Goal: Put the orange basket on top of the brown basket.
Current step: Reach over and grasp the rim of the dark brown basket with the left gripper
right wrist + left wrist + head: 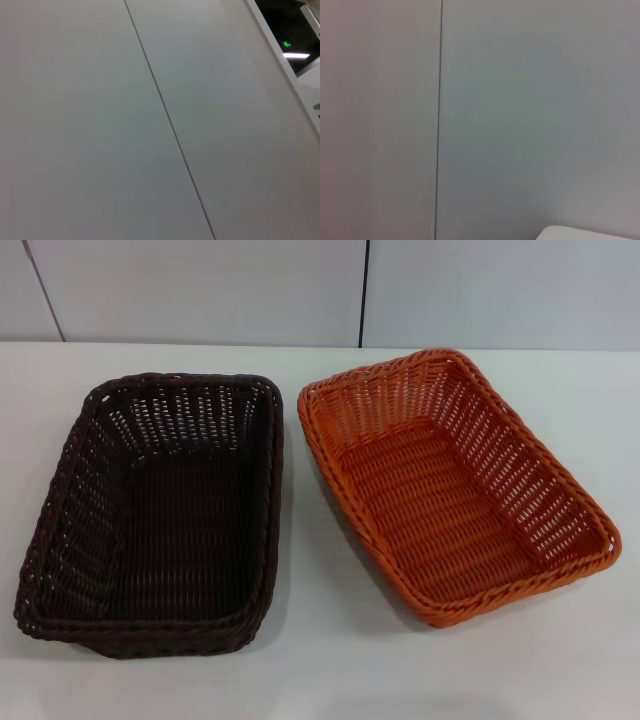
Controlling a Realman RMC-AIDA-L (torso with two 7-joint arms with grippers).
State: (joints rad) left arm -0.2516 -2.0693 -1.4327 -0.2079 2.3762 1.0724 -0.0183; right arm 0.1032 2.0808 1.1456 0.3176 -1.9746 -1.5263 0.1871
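Sitting side by side on the white counter (pixel 330 670), both baskets were upright and empty in the head view. The brown basket (pixel 160 510) was on the robot's left, the orange basket (pixel 450 480) on the right. Apart, not touching: a strip of bare counter ran between their inner rims, narrowest toward the far end and widening toward the robot. The orange basket was rotated, its near end swung out toward the right edge of the view; the brown one sat closer to square, only slightly skewed. Orange was not on top of brown; each rested directly on the counter.

A grey panelled wall (pixel 200 290) with dark vertical seams stood behind the counter's far edge.

Neither claw showed in any view, so their state could not be told. The head view had no arm in it. The left wrist view showed only wall (pixel 530 110) with one vertical seam (pixel 439 120), plus a white rounded corner (pixel 590 234) at the frame edge, unidentifiable. The right wrist view showed wall (pixel 75 125) with a slanted seam (pixel 170 125) and a dark opening (pixel 287 35) holding a small green light (pixel 286 44).
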